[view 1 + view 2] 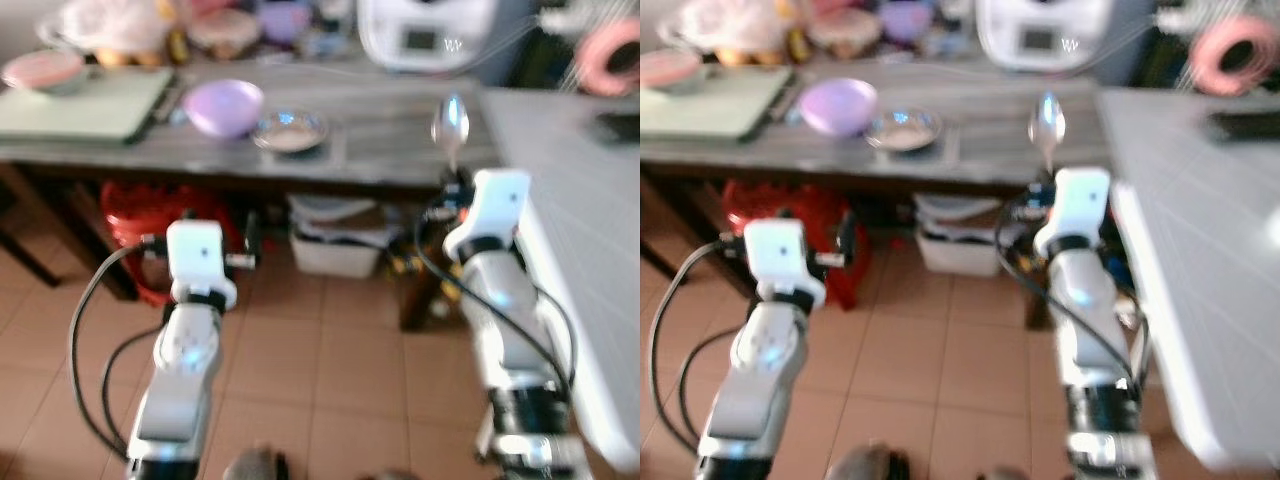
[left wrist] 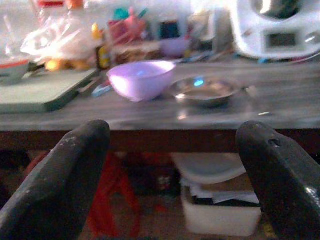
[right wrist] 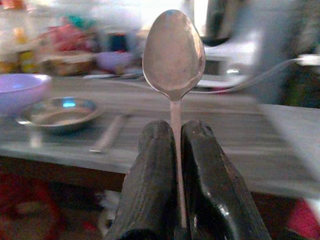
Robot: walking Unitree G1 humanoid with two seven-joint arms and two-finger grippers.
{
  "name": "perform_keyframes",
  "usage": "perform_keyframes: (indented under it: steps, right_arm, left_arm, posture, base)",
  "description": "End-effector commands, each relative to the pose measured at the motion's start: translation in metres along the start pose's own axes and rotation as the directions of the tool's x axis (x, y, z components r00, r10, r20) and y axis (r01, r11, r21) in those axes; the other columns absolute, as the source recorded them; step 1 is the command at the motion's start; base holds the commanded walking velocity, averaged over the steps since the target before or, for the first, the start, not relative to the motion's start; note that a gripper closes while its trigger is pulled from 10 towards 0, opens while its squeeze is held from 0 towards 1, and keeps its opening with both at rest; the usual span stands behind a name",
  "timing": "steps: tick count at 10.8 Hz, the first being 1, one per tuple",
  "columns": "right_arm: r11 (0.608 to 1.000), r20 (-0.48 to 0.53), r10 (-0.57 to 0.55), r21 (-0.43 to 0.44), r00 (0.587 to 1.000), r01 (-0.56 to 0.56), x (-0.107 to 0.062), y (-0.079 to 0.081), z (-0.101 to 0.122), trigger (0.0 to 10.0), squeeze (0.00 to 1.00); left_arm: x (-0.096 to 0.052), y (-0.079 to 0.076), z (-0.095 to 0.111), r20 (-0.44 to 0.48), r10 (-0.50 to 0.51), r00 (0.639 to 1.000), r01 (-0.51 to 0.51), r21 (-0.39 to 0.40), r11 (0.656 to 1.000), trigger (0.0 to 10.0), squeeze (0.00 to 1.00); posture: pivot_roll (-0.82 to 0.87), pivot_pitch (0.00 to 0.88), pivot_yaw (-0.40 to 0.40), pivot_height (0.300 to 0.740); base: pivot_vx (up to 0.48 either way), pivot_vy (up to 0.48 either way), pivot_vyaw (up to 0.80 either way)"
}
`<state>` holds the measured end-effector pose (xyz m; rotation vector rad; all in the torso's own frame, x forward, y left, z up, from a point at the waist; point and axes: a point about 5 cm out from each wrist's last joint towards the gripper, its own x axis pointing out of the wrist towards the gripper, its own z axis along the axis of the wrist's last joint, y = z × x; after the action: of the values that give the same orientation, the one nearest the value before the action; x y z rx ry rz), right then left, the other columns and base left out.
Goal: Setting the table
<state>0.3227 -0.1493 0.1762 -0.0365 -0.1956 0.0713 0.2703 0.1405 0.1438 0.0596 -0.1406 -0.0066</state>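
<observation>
- Spoon: upright, bowl up, its handle pinched between the fingers of the right tool, held in front of the bench edge.
- Left tool: fingers spread wide, holding nothing, above bench height and short of the bench.
- On the bench: a steel dish just beside a purple bowl; a green board further left.
- Behind them, a white appliance among blurred clutter.

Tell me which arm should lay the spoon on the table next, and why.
Right. The right claw is already shut on the spoon, held upright before the table. The left claw is open and empty.
</observation>
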Motion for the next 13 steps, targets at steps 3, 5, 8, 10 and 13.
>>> perform_keyframes:
  steps: [3,5,8,10,13]
  right_arm:
    - [1.000,0.011,-0.004,0.000,1.000,0.004,0.0001,-0.0010,0.0027,0.0,0.00]
    - [1.000,0.011,-0.002,0.002,1.000,0.002,0.0001,-0.0003,0.0027,0.0,0.00]
    - [1.000,0.009,0.005,0.003,1.000,-0.005,0.0002,0.0004,0.0021,0.0,0.00]
    - [1.000,0.006,0.005,0.007,1.000,-0.005,0.0000,0.0008,0.0011,0.0,0.00]
    - [1.000,0.001,-0.004,0.011,1.000,0.004,0.0001,-0.0011,0.0001,4.0,0.00]
  left_arm:
    - [-0.0006,0.0007,0.0005,-0.011,0.008,1.000,-0.008,0.001,1.000,10.0,0.00]
    - [-0.0007,0.0009,0.0005,-0.011,0.007,1.000,-0.007,0.005,1.000,10.0,0.00]
    - [-0.0003,0.0004,-0.0002,-0.022,0.014,1.000,-0.015,-0.013,1.000,10.0,0.00]
    - [-0.0007,0.0017,0.0019,-0.005,0.022,1.000,-0.022,0.007,1.000,10.0,0.00]
    - [-0.0024,0.0042,0.0044,0.009,0.035,0.999,-0.035,0.010,0.999,10.0,0.00]
  posture:
    - [0.01,0.107,0.037,0.740]
    - [0.01,0.109,0.037,0.740]
    - [0.01,0.112,0.038,0.740]
    - [0.01,0.113,0.038,0.740]
    - [0.01,0.118,0.039,0.740]
  base:
    - [0.435,0.000,0.00]
    - [0.411,0.249,0.00]
    - [0.363,0.310,0.00]
    - [0.300,0.373,0.00]
    - [0.000,0.096,0.00]
